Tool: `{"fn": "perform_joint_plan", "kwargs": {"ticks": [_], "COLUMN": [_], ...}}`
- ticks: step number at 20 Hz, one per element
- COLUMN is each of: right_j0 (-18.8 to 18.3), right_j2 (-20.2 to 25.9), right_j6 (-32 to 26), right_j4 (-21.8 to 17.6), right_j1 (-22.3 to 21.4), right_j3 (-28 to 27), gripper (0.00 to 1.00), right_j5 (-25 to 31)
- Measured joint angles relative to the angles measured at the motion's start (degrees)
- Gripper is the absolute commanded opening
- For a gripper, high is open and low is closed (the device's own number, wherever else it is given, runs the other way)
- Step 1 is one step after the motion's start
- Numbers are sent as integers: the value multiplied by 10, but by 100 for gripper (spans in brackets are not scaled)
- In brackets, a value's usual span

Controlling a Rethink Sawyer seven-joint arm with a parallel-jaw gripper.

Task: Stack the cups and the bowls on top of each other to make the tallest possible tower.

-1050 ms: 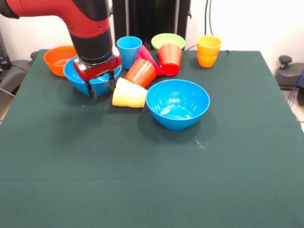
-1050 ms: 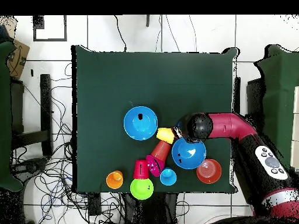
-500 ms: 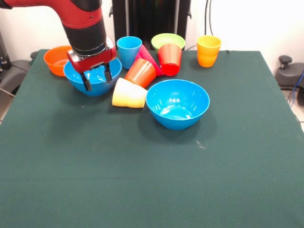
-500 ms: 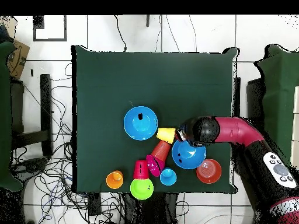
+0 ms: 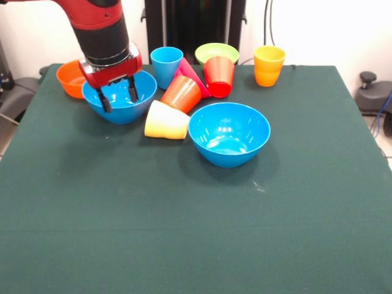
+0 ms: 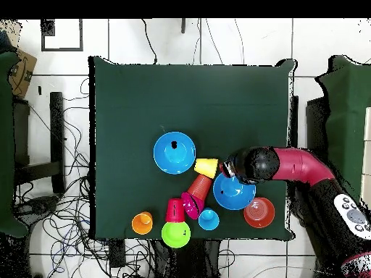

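Dark green cloth-covered desk [image 5: 184,233], carrying loose cups and bowls; no tower is built, nothing stands stacked. Red and black arm's gripper [image 5: 116,98]: fingers apart, holding nothing, hanging over the large bright blue glossy plastic bowl [image 5: 122,109] at the desk's far left in the front view, fingertips level with its rim. Small orange plastic bowl [image 5: 72,76]: upright, just behind and beside that blue bowl. Second large bright blue plastic bowl [image 5: 229,133]: upright, empty, near the desk's middle. Pale yellow tapered plastic cup [image 5: 166,120]: on its side, between the two blue bowls, touching or nearly touching the second. Orange ribbed plastic cup [image 5: 181,94]: tilted, leaning just behind the yellow cup. Pink-red plastic bowl [image 5: 193,75]: tipped on edge behind the orange cup. Light blue plastic cup [image 5: 166,66]: upright, at the far edge. Red plastic cup [image 5: 219,76]: tilted, base toward the camera, in front of the lime-green plastic bowl [image 5: 217,52]. Yellow-orange plastic cup [image 5: 269,65]: upright, standing apart at the far right.
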Motion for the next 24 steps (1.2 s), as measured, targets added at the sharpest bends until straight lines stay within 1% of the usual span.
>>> {"fn": "perform_joint_plan", "kwargs": {"ticks": [3,7,13,17,24], "right_j0": [-19,-30,-53,-57,-60], "right_j2": [18,27,53,64,80], "right_j6": [0,0,0,0,0], "right_j4": [6,10,12,12,12], "right_j1": [1,6,29,36,40], "right_j3": [14,21,33,39,45], "gripper": [100,100,100,100,100], "right_j5": [-1,-8,-36,-46,-48]}}
